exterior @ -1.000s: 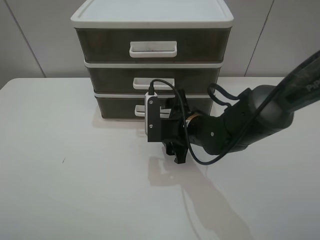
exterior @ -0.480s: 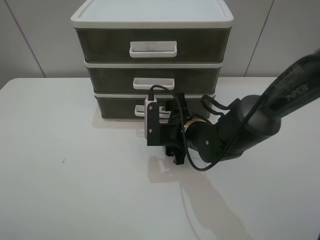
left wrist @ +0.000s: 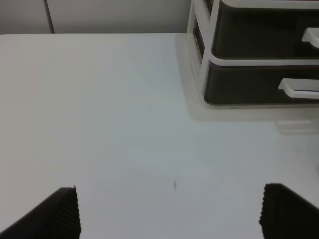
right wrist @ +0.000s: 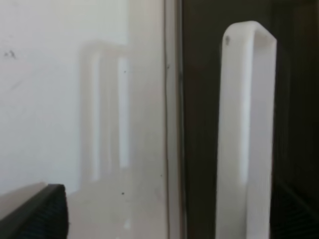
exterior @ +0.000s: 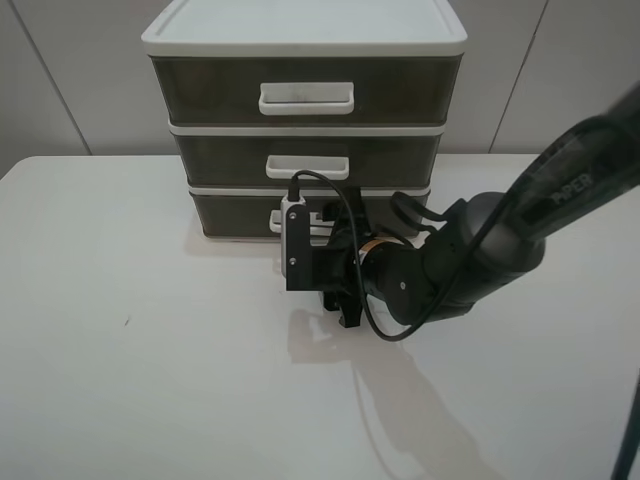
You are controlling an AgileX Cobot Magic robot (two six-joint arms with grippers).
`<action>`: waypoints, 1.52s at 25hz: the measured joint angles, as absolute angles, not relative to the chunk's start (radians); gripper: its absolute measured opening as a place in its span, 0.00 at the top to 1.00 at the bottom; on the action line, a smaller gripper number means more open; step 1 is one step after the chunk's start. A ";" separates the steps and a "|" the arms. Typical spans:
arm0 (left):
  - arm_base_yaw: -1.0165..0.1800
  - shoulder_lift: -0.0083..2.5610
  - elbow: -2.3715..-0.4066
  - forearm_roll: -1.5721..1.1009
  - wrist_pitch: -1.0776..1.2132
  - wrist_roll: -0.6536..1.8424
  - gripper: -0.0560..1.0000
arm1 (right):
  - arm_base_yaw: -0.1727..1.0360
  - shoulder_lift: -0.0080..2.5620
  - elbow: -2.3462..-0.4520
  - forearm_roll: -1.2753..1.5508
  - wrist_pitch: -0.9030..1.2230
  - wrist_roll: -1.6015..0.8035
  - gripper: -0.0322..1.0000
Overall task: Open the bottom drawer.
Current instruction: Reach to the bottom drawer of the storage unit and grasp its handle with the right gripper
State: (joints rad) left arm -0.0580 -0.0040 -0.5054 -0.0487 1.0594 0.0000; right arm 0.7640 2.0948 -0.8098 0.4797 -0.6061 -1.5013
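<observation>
**Ana:** Since a second ago the right arm (exterior: 460, 262) has edged closer to the drawer unit (exterior: 305, 40). Its white camera block (exterior: 294, 240) has slid a little along the unit's front, toward the side where the left arm works.

**Ben:** And the right tool (right wrist: 169, 219)?

**Ana:** Its fingers (right wrist: 45, 214) stand apart in the wrist view. The white loop handle (right wrist: 246, 124) of the bottom drawer (exterior: 235, 212) rises between them. Whether either finger touches the handle cannot be told from that view.

**Ben:** Where does the drawer sit?

**Ana:** It is the lowest tier of the unit, right above the surface (exterior: 150, 350) and under the middle drawer (exterior: 225, 160). Its dark front lies in line with the unit's frame, so it is not yet pulled out.

**Ben:** What about the left tool (left wrist: 172, 214)?

**Ana:** It hangs over the surface, well apart from the unit and off toward one front corner. Its two ribbed fingers are spread wide, and its wrist view catches the unit's two lower drawers from the side.
</observation>
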 joint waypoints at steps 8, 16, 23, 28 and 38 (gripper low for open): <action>-0.058 -0.004 -0.505 -0.049 1.059 0.000 0.24 | 0.764 2.095 -0.825 0.482 -0.570 -1.504 0.20; -0.058 -0.004 -0.505 -0.049 1.059 0.000 0.24 | 0.761 2.095 -0.860 0.493 -0.501 -1.508 0.20; -0.058 -0.004 -0.505 -0.049 1.059 0.000 0.24 | 0.744 2.094 -0.860 0.497 -0.493 -1.529 0.20; -0.058 -0.004 -0.505 -0.049 1.059 0.000 0.24 | 0.743 2.094 -0.860 0.500 -0.480 -1.534 0.33; -0.058 -0.004 -0.505 -0.049 1.059 0.000 0.24 | 0.740 2.093 -0.867 0.509 -0.531 -1.534 0.72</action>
State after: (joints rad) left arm -0.0580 -0.0040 -0.5054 -0.0487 1.0594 0.0000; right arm 0.7401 2.0927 -0.8670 0.5088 -0.5310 -1.5345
